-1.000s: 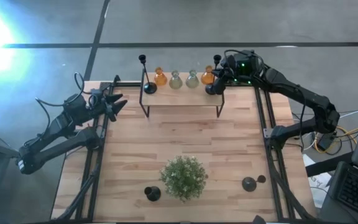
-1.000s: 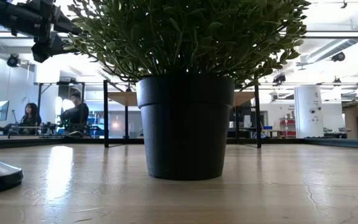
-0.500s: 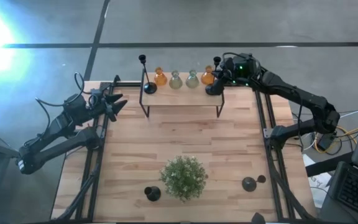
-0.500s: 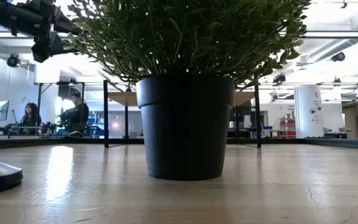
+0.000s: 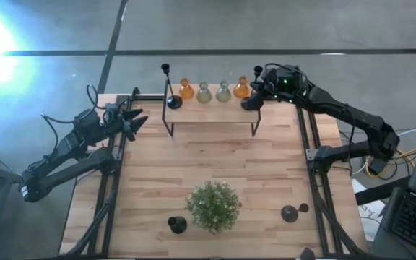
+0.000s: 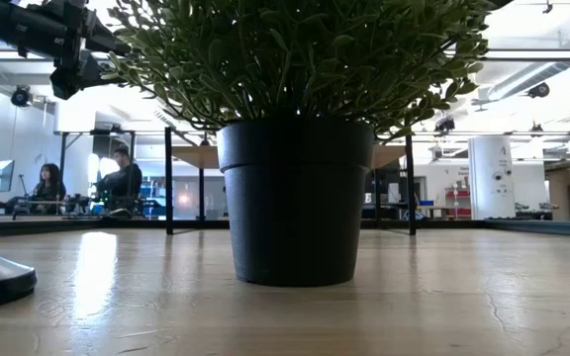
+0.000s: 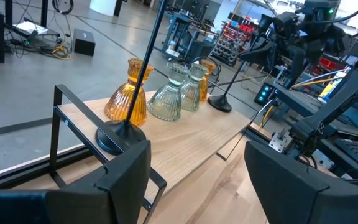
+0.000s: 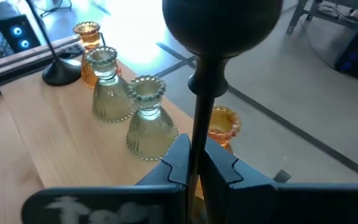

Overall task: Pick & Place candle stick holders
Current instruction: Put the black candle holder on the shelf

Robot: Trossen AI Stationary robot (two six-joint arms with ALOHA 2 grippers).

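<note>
Four black candle stick holders show from above: one [image 5: 170,100] at the left end of a raised shelf [image 5: 211,118] at the worktop's [image 5: 157,173] far edge, one [image 5: 251,100] at its right end, and two [image 5: 177,224] [image 5: 290,213] down on the worktop either side of a potted plant [image 5: 212,205]. The right tool [image 5: 260,88] is clenched on the thin stem of the right-end holder, whose base rests on the shelf beside four glass vases [image 5: 214,91]. The left tool [image 5: 137,120] hangs released near the worktop's left edge, well apart from the shelf.
</note>
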